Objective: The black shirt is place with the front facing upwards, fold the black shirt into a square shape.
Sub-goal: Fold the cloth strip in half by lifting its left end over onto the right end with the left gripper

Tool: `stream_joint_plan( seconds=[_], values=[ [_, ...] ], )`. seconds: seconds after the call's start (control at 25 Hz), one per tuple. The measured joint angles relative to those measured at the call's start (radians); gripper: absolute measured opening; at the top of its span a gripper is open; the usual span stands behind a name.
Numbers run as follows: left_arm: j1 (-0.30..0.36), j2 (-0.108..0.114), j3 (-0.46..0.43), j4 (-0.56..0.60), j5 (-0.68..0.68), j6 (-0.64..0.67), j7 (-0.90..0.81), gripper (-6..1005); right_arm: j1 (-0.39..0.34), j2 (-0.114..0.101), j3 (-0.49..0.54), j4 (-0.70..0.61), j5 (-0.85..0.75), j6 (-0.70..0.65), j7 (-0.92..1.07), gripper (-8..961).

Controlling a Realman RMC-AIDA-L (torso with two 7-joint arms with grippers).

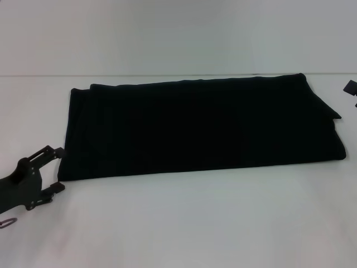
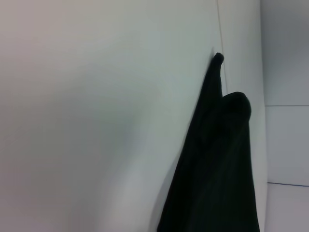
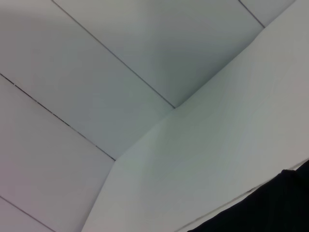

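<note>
The black shirt point(image 1: 201, 125) lies flat on the white table point(image 1: 184, 223), folded into a long band running left to right; no lettering or label shows. My left gripper point(image 1: 57, 169) is open and empty at the shirt's near left corner, its fingertips point(image 1: 58, 151) just beside the cloth edge. The shirt also shows in the left wrist view point(image 2: 217, 169) and in a corner of the right wrist view point(image 3: 275, 208). Only a small black part of my right gripper point(image 1: 351, 89) shows at the picture's right edge, beside the shirt's far right end.
The table's far edge point(image 1: 167, 75) meets a pale wall behind the shirt. Bare white tabletop lies in front of the shirt and to its left. A small hook-like part point(image 1: 8, 223) hangs below my left arm.
</note>
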Motion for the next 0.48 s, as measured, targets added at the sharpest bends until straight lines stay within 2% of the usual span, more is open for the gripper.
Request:
stream_joint_plan(
  seconds=[0.48],
  values=[
    [-0.019,0.0,0.0,-0.017,0.002,-0.022,-0.001,948,-0.001,-0.002,0.003,0.0,0.004,-0.008,0.0,908]
  ],
)
